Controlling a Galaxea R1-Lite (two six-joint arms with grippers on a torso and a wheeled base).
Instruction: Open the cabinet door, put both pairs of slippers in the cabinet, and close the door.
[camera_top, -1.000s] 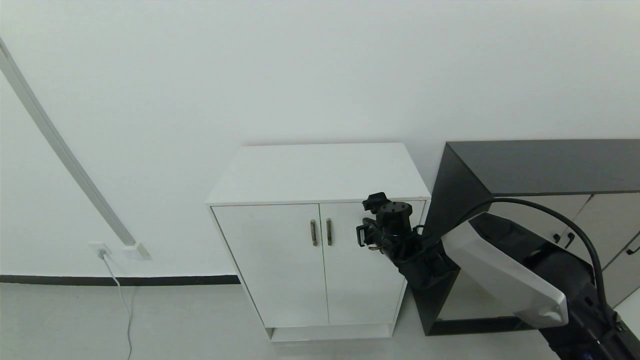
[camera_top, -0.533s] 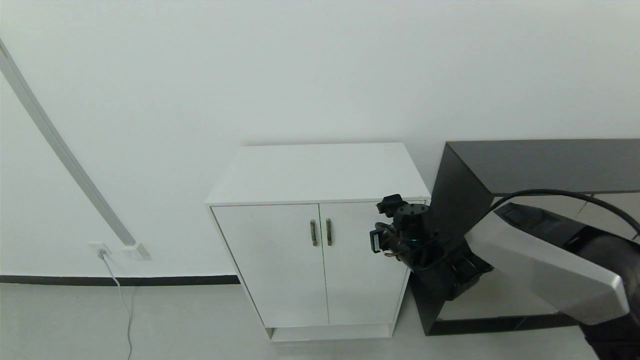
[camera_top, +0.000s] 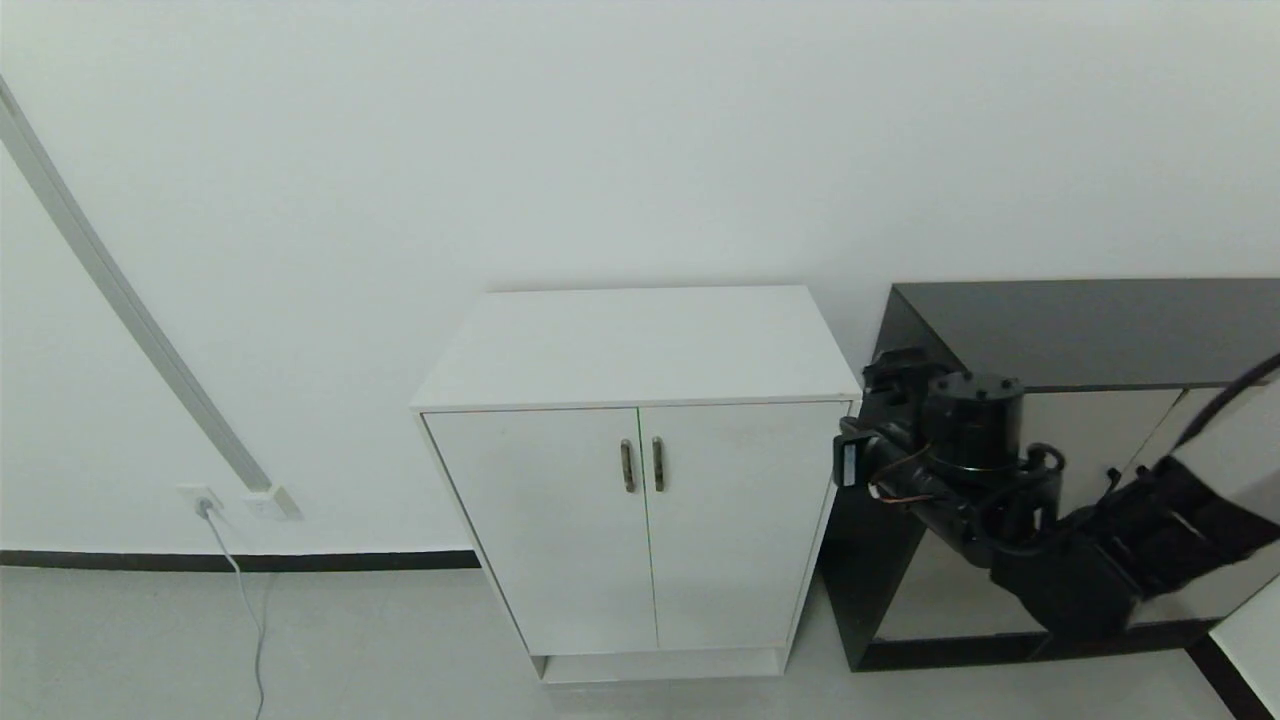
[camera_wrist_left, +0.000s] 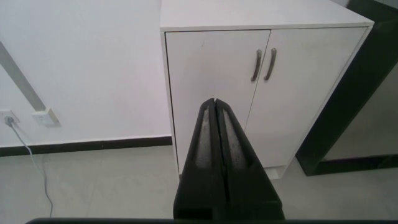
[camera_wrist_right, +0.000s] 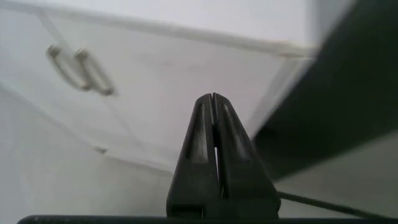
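The white cabinet (camera_top: 640, 350) stands against the wall with both doors closed, its two handles (camera_top: 642, 465) side by side at the middle seam. My right arm (camera_top: 960, 460) hangs to the right of the cabinet's right edge, in front of the black unit. My right gripper (camera_wrist_right: 213, 99) is shut with nothing in it, and the cabinet's right door (camera_wrist_right: 186, 68) and handles (camera_wrist_right: 78, 68) lie beyond it. My left gripper (camera_wrist_left: 215, 102) is also shut and empty, held back from the cabinet front (camera_wrist_left: 211, 68) and pointing at the left door.
A black sideboard (camera_top: 1080, 330) with glossy fronts stands close against the cabinet's right side. A wall socket with a cable (camera_top: 205, 500) and a slanted conduit (camera_top: 120, 290) are on the left. Bare grey floor (camera_top: 300, 650) lies in front.
My right arm has drawn away from the front of the right door, moving right to the black sideboard. The doors stay closed.
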